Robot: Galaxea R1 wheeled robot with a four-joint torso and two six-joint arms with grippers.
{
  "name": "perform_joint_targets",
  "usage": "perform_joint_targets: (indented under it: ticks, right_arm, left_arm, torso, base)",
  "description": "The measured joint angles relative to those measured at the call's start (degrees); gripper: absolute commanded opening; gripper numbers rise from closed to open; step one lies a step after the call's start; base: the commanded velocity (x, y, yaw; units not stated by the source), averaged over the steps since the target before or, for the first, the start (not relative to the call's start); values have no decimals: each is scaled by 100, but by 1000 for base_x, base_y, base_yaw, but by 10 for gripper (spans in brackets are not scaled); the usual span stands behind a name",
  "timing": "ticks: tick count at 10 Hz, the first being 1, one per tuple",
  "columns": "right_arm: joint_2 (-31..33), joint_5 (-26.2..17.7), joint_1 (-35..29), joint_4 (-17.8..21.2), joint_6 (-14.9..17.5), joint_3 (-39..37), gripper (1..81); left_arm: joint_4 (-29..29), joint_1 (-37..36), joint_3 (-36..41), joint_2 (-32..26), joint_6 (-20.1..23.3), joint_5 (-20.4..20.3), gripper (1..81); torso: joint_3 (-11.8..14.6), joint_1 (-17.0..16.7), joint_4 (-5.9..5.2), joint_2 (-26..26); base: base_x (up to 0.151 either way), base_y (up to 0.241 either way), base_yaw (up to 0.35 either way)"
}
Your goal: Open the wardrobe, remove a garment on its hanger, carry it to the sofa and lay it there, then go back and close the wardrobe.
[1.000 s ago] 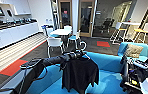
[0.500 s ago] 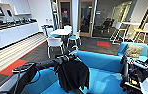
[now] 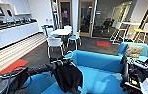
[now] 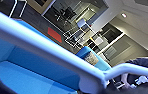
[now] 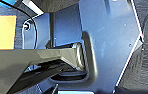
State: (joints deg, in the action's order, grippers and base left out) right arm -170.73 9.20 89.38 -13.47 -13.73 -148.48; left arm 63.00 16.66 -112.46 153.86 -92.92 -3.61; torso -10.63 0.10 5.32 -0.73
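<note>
Left jaws [image 3: 62, 61] around one hanger [image 3: 70, 53], one garment [image 3: 68, 76] over sofa [image 3: 100, 62].

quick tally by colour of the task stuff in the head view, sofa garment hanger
blue: 1, the sofa
black: 1, the garment
white: 1, the hanger
total: 3

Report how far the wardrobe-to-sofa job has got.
Done: the black garment is out on its white hanger and has been brought to the blue sofa. In hand: the left gripper holds it hanging over the seat. Left: laying it down, then closing the wardrobe.
</note>
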Motion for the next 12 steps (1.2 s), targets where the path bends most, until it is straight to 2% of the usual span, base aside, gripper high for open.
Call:
perform_joint_targets:
  ticks: [5,12]
  right_arm:
    - [-16,22,15,2,1,-6,811]
    - [-30,22,15,5,4,-15,811]
  left_arm:
    - [455,519,557,-697,-2,-5,10]
    - [1057,1468,673,-1378,4,-27,10]
  torso:
    - [0,0,0,0]
    - [0,0,0,0]
  base:
    - [0,0,0]
    - [0,0,0]
